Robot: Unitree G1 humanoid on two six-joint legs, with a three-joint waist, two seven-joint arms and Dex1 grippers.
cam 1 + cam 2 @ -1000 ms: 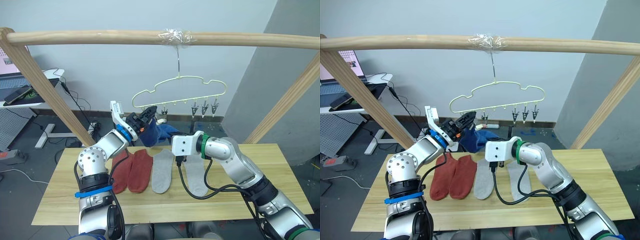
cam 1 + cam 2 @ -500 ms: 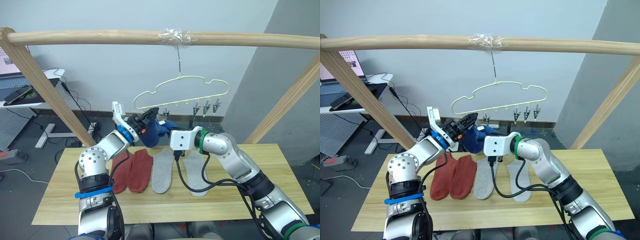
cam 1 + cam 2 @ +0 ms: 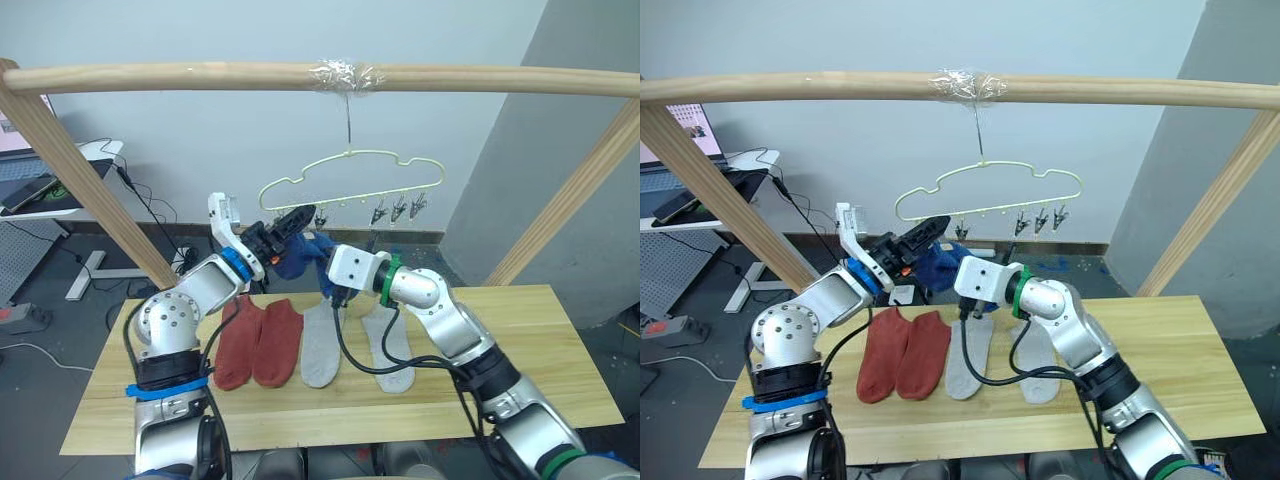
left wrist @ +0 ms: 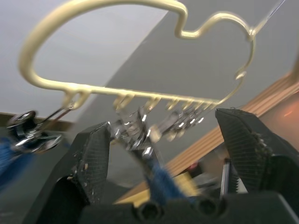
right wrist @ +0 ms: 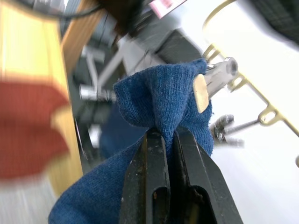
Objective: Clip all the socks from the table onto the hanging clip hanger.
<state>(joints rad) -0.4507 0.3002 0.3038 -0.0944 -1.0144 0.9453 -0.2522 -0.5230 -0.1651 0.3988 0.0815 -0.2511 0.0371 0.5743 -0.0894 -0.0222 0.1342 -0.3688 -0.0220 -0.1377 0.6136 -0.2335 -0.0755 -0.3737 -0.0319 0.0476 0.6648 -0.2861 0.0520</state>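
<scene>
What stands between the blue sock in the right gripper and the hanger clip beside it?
Nothing visible. The right gripper pinches the blue sock right beside a clip of the clip hanger; the open left gripper straddles that same clip, which now bites the sock.

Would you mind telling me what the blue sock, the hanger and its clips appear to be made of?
Blue sock: soft knit fabric; fine ribbed stitches show and it bunches where the right hand pinches it.
Hanger: thin wire with a pale yellow-green coating, probably plastic or paint; smooth and evenly coloured.
Clips: grey metal, judging by their shine.
</scene>
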